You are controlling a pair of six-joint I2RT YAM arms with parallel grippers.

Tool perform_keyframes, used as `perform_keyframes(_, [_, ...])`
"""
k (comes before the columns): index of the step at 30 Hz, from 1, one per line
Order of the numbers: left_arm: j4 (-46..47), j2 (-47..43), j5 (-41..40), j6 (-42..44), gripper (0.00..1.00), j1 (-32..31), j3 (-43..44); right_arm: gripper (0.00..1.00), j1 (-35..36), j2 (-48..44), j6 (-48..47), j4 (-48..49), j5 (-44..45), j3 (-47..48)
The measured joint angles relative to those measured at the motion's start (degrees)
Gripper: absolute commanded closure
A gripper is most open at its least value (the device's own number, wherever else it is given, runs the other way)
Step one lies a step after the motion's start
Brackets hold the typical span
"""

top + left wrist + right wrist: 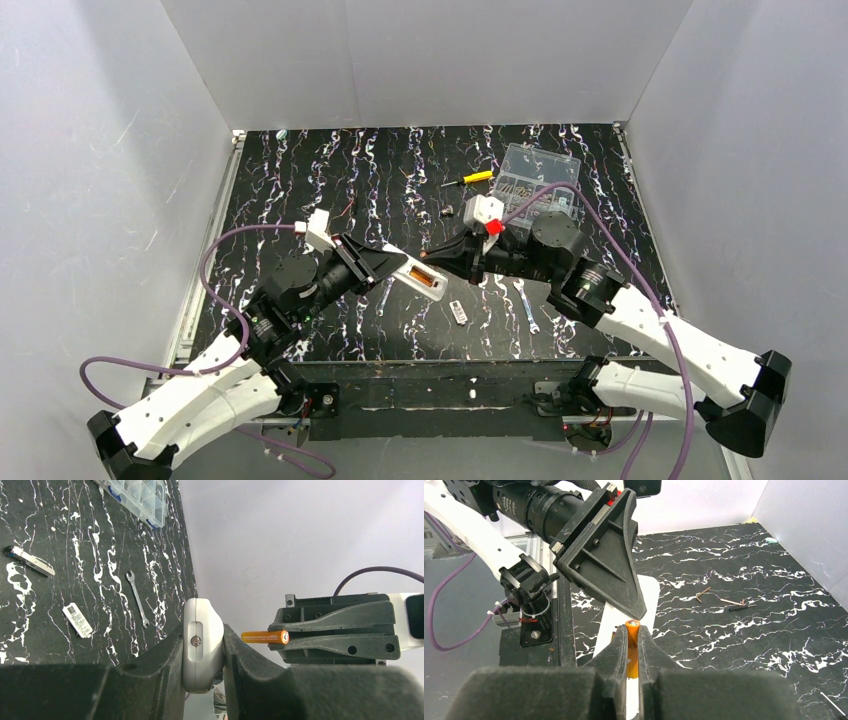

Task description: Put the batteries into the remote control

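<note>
My left gripper (405, 268) (202, 635) is shut on the white remote control (412, 270) (202, 615), holding it edge-on above the table's middle. An orange patch (430, 282) shows in the remote's open compartment in the top view. My right gripper (432, 260) (632, 632) is shut on one orange battery (632, 626) (260, 637), which sticks out past the fingertips. The battery's tip hangs just over the remote (649, 592), close to the left gripper's fingers (609, 565). I cannot tell whether battery and remote touch.
A small white labelled plate (458, 312) (77, 620) and a wrench (527, 305) (136, 597) lie on the black marbled table near the front. A clear compartment box (530, 175) (135, 495) and a yellow-handled screwdriver (470, 178) sit at the back. Allen keys (703, 594) lie beyond.
</note>
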Motion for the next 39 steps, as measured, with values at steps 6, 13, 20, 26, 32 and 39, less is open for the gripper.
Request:
perform_keyframes(6, [-0.02,0.83,0.39,-1.16,1.0,0.0,0.0,0.99,0.76,2.43,0.79,2.38,0.24,0.02])
perform_keyframes(13, [0.04,0.81,0.39,-1.33,1.0,0.0,0.0,0.99,1.49,3.72,1.4,2.78,0.17,0.04])
perform_keyframes(20, [0.87,0.83,0.39,-1.36,1.0,0.0,0.0,0.99,1.95,3.72,2.67,3.87,0.28,0.0])
perform_keyframes(26, [2.23,0.83,0.39,-1.4,1.0,0.0,0.0,0.99,1.97,3.69,3.54,4.46,1.62,-0.44])
perform_keyframes(32, [2.91,0.83,0.37,-1.36,1.0,0.0,0.0,0.99,2.01,3.72,4.13,4.9,3.02,-2.4])
perform_keyframes(39, [2.99,0.83,0.37,-1.38,1.0,0.0,0.0,0.99,2.21,3.5,4.11,5.29,4.42,-2.78])
